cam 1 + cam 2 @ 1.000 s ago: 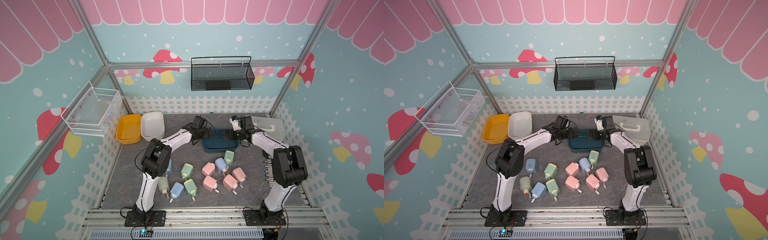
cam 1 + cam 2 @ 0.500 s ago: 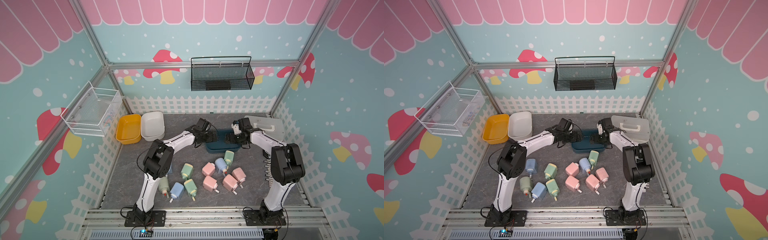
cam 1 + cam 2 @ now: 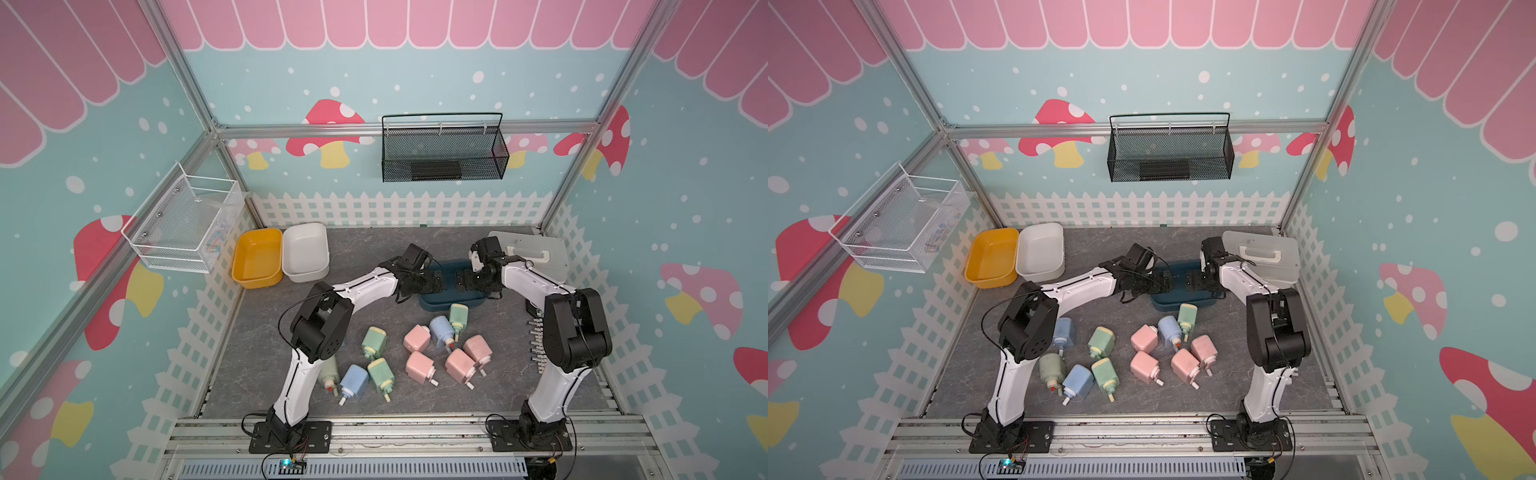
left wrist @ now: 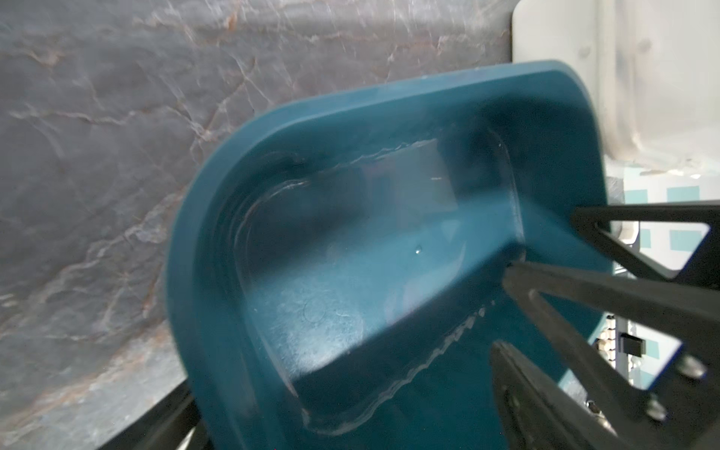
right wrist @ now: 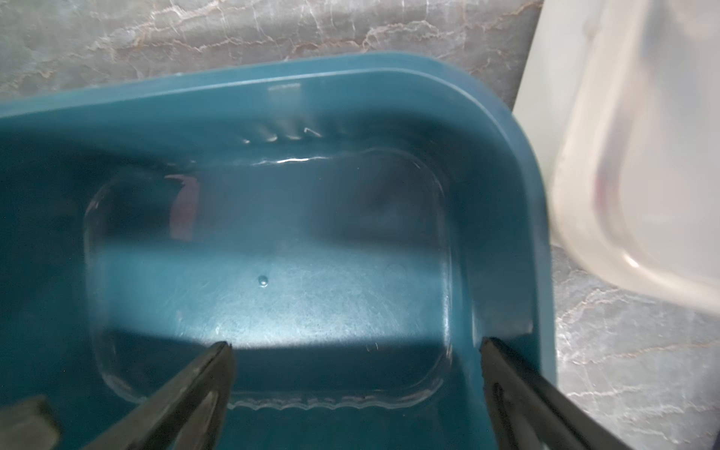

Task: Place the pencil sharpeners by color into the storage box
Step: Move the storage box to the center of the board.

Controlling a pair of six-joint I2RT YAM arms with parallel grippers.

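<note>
Several pink, green and blue pencil sharpeners lie loose on the grey floor in both top views, such as a pink one point(image 3: 419, 366), a green one point(image 3: 374, 341) and a blue one point(image 3: 354, 380). Behind them stands an empty dark teal storage box point(image 3: 440, 305). My left gripper point(image 3: 436, 284) and right gripper point(image 3: 459, 279) face each other over it, both open and holding nothing. In the right wrist view my right gripper point(image 5: 356, 350) has one finger inside the teal box point(image 5: 272, 78) and the other at its end wall. My left gripper point(image 4: 343, 409) straddles a corner of the teal box point(image 4: 389, 97).
A yellow box point(image 3: 257, 257) and a white box point(image 3: 305, 253) stand side by side at the back left. A white lid with a handle point(image 3: 536, 253) lies at the back right, close to the teal box. A white picket fence borders the floor.
Both grippers have moved to the right and down over the teal box. They have stayed open. The sharpeners have not moved.
</note>
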